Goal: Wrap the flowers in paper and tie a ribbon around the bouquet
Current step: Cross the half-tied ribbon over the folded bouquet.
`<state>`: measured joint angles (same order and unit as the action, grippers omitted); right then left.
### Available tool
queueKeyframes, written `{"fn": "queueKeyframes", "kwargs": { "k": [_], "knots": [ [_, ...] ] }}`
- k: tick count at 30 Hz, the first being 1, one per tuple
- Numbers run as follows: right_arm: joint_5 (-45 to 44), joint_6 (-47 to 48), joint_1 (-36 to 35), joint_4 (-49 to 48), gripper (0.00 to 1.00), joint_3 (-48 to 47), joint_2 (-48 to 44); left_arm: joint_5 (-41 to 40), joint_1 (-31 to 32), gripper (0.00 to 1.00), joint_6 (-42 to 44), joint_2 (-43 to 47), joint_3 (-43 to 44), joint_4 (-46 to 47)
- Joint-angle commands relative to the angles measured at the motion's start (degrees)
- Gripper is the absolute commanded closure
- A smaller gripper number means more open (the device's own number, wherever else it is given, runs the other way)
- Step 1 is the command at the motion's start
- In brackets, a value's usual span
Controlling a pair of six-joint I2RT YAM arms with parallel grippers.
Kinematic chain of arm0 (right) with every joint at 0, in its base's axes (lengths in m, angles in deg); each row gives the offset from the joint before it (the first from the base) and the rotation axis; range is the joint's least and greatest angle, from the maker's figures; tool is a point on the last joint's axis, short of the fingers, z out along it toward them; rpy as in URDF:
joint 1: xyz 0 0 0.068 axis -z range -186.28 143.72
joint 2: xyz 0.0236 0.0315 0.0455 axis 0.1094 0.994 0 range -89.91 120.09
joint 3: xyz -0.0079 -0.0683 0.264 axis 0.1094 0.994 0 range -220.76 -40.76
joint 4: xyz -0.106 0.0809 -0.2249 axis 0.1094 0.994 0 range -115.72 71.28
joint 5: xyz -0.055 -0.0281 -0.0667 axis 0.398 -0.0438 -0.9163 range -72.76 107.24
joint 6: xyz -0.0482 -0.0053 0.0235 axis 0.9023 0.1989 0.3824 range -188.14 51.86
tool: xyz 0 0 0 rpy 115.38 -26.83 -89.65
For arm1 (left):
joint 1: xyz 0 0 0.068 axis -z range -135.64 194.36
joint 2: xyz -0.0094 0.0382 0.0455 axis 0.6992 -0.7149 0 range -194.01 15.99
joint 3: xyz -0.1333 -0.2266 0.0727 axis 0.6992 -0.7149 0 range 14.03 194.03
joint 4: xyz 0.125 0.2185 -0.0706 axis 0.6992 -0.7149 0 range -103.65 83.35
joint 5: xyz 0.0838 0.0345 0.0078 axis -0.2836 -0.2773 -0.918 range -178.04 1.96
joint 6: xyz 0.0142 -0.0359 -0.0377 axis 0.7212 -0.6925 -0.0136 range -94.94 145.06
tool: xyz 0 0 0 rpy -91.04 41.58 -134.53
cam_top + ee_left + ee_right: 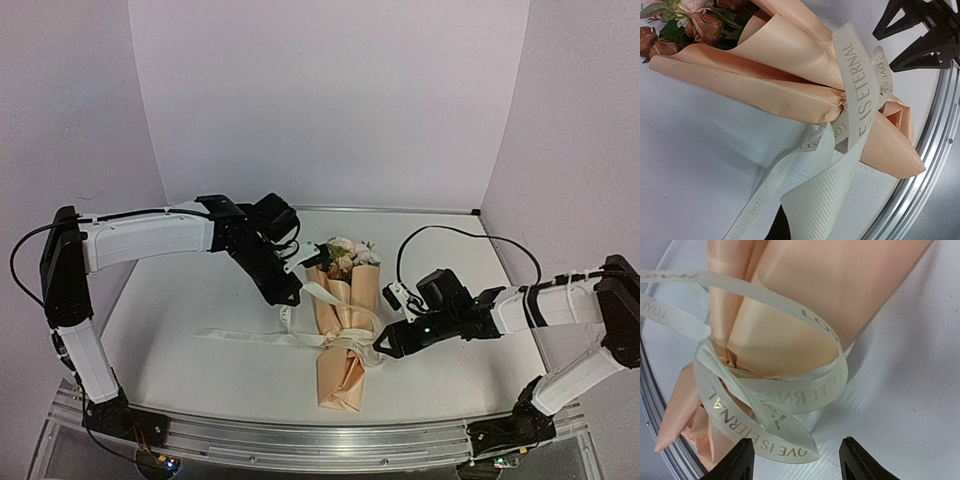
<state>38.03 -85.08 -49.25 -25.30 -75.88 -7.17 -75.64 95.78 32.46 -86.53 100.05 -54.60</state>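
While left fingers (288,295) pinch the one ribbon (860,100), right fingers (737,462) gape — one bouquet (340,375) between.

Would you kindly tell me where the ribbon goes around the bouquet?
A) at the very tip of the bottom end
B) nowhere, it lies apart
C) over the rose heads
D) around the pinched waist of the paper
D: the ribbon loops around the pinched waist of the paper, well below the roses.
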Motion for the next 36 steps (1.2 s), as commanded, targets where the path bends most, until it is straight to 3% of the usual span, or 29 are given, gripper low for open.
{"fn": "queueKeyframes", "kwargs": {
  "k": [1,10,13,18,20,25,29,32,36],
  "knots": [
    [-2.67,-2.07,-1.06,-3.3,0.43,1.82,0.97,1.05,0.0,1.0,-0.75,0.11,2.6,-1.65],
    [-5.15,-6.83,-4.29,-5.12,0.53,5.09,1.44,1.25,-0.09,1.0,-1.63,0.13,2.32,-2.06],
    [-5.79,-8.06,-4.96,-5.17,0.65,4.97,1.94,2.12,-0.09,1.0,-1.92,0.02,2.47,-2.78],
    [-7.73,-8.59,-4.99,0.28,0.96,2.37,-1.73,6.68,-0.62,1.0,-3.19,0.61,2.47,-4.5],
    [-8.22,-8.03,-5.01,6.06,1.0,-0.73,-3.71,11.34,-0.97,1.0,-4.32,0.9,2.49,-4.83],
    [-9.7,-6.15,-4.98,20.43,1.0,-9.87,-6.13,26.3,-1.39,1.0,-11.56,1.06,2.07,-1.97],
    [-10.32,-5.68,-4.93,28.54,1.0,-16.46,-4.65,37.86,-1.45,1.0,-23.52,2.12,-0.25,9.67],
    [-10.31,-7.55,-5.01,29.0,0.99,-15.12,-5.37,39.7,-1.56,1.0,-30.91,3.87,-3.59,17.15],
    [-11.14,-9.12,-4.98,21.07,0.68,-8.0,-6.01,39.11,-2.31,1.0,-38.82,5.51,-7.45,23.54]
  ]
}}
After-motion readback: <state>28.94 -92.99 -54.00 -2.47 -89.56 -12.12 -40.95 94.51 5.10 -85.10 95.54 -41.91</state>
